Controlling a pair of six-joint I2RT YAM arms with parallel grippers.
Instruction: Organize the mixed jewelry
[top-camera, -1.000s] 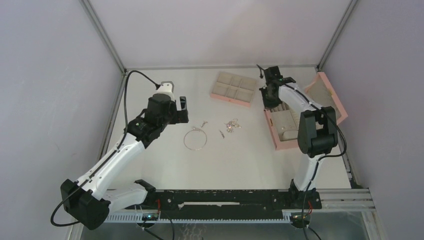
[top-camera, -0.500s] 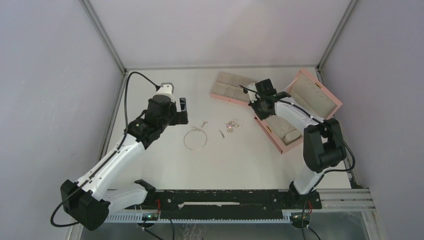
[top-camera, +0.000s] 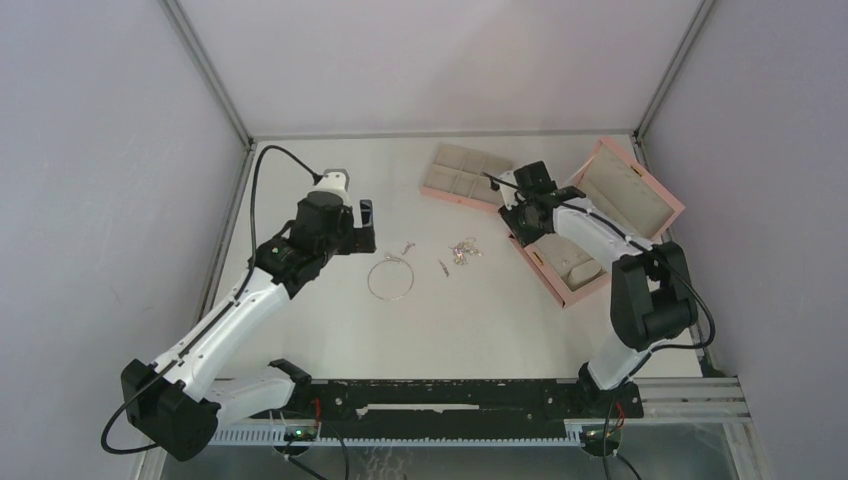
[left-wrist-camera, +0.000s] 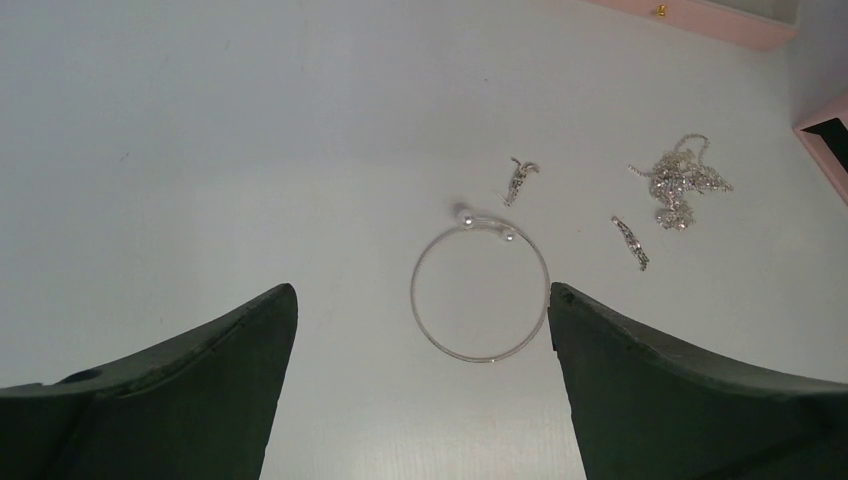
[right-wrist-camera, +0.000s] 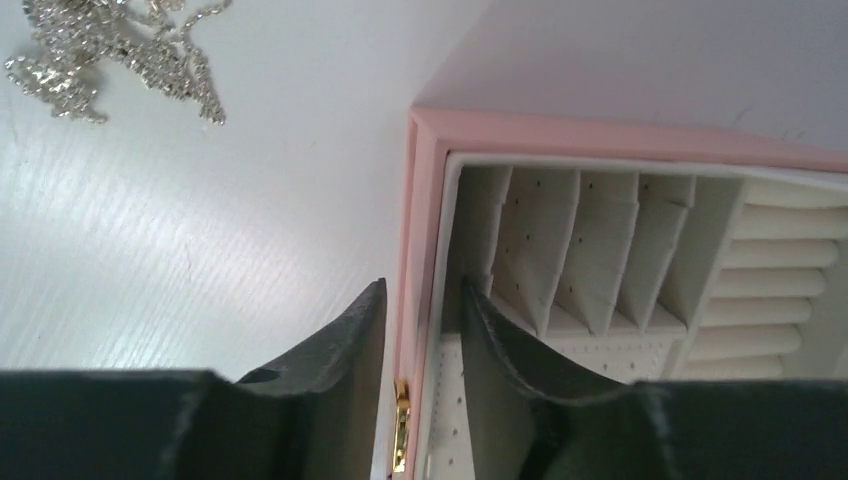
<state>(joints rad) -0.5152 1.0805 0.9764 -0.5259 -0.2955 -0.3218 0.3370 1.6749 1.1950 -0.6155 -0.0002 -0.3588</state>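
Observation:
The thin silver hoop (top-camera: 390, 278) lies flat mid-table; in the left wrist view its wire (left-wrist-camera: 481, 359) lies just ahead, between the fingertips. Two small silver pieces (top-camera: 407, 246) (top-camera: 443, 267) and a chain cluster (top-camera: 464, 250) lie to its right, and also show in the left wrist view (left-wrist-camera: 520, 180) (left-wrist-camera: 630, 243) (left-wrist-camera: 680, 182). My left gripper (top-camera: 366, 227) (left-wrist-camera: 420, 290) is open and empty above the table, left of the hoop. My right gripper (top-camera: 522, 218) (right-wrist-camera: 422, 290) is opening around the front wall of the open pink box (top-camera: 575, 285) (right-wrist-camera: 418, 200).
The pink compartment tray (top-camera: 433, 190) lies at the back centre, next to the box's corner. The box lid (top-camera: 640, 195) lies open toward the right wall. A gold clasp (right-wrist-camera: 400, 430) sits on the box wall between my right fingers. The chain cluster (right-wrist-camera: 110, 45) lies left of the box.
My right gripper has swung the pink box counter-clockwise and dragged its near corner left toward the jewelry. The left gripper has barely shifted.

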